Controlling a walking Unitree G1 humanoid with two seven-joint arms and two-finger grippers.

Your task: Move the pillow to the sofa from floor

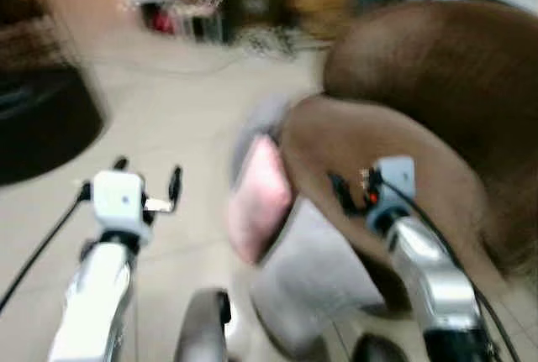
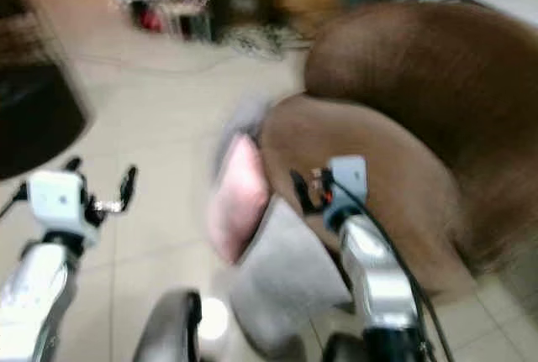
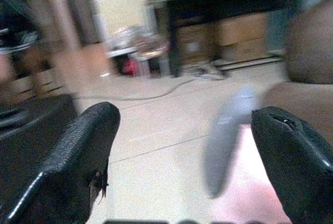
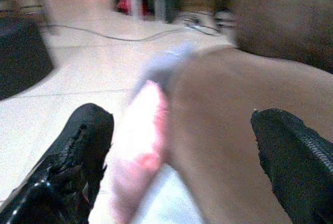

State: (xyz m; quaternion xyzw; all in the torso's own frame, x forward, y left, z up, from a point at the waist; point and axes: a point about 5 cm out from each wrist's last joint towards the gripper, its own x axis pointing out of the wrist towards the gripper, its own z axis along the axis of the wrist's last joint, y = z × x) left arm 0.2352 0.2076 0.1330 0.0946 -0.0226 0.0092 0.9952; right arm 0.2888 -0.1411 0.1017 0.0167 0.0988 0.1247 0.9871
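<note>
The pink pillow [image 1: 262, 198] is seen propped on the floor [image 1: 176, 110] against the brown sofa [image 1: 395, 152], at 12 o'clock. Both the left gripper [image 1: 148, 179] and right gripper [image 1: 343, 194] are held open, empty. Approach is judged underway; closing in and grasping is required next.

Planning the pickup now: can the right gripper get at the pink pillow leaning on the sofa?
Probably yes: the right gripper is open over the sofa seat, with the pink pillow just beside it, nothing between.

pillow [image 1: 262, 198]: soft pink cloth | sofa [image 1: 403, 118]: brown matt fabric | floor [image 1: 181, 110]: smooth tile
</note>
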